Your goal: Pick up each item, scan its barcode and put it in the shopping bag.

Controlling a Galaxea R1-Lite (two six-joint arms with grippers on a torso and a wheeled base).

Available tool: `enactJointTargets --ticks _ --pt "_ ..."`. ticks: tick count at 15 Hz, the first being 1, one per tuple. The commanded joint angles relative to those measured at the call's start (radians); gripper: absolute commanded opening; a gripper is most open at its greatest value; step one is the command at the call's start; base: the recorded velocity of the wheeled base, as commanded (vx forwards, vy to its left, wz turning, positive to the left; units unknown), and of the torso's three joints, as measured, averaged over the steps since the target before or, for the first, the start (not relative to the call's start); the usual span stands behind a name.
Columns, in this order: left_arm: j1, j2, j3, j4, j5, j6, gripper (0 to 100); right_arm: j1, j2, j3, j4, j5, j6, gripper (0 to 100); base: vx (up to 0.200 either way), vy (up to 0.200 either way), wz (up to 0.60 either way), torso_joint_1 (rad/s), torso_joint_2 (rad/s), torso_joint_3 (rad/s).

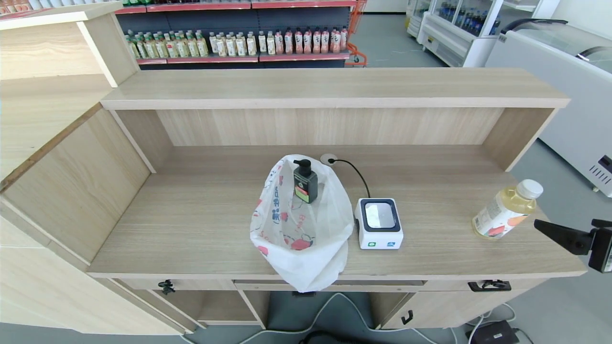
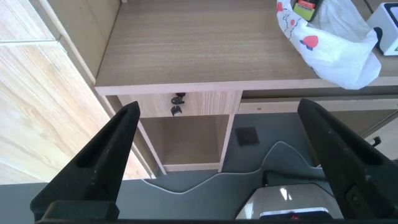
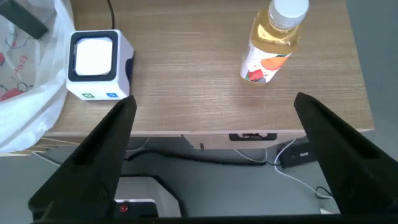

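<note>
A white shopping bag [image 1: 299, 229] with red prints stands open at the middle of the wooden counter [image 1: 191, 224]. A black pump bottle [image 1: 305, 181] stands upright inside it. Just right of the bag sits the white barcode scanner [image 1: 378, 222], window facing up. A yellow juice bottle [image 1: 507, 210] with a white cap stands near the counter's right end. My right gripper [image 3: 214, 106] is open and empty, off the front edge, short of the juice bottle [image 3: 273, 40] and the scanner [image 3: 96, 62]. My left gripper [image 2: 219, 109] is open and empty, raised before the counter's front left, with the bag [image 2: 339, 53] farther off.
The counter has a raised back ledge [image 1: 334, 88] and a side wall [image 1: 81, 177] on the left. The scanner's black cable [image 1: 356, 174] runs back to a grommet behind the bag. Drawer handles [image 1: 488, 285] sit under the front edge. Store shelves and freezers stand beyond.
</note>
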Motion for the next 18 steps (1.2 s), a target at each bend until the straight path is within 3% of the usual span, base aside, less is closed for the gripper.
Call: enactJointTargets --ticks 1,18 --pt "0.001 0.0 0.0 0.0 0.0 0.003 100 -0.017 0.012 0.0 -0.001 0.0 -0.001 100 0.0 -0.2 0.0 0.017 0.0 0.002" --pt "0.001 0.0 0.0 0.0 0.002 0.005 100 -0.026 0.085 0.054 -0.01 0.011 0.002 100 0.0 -0.2 0.0 0.003 0.0 0.003"
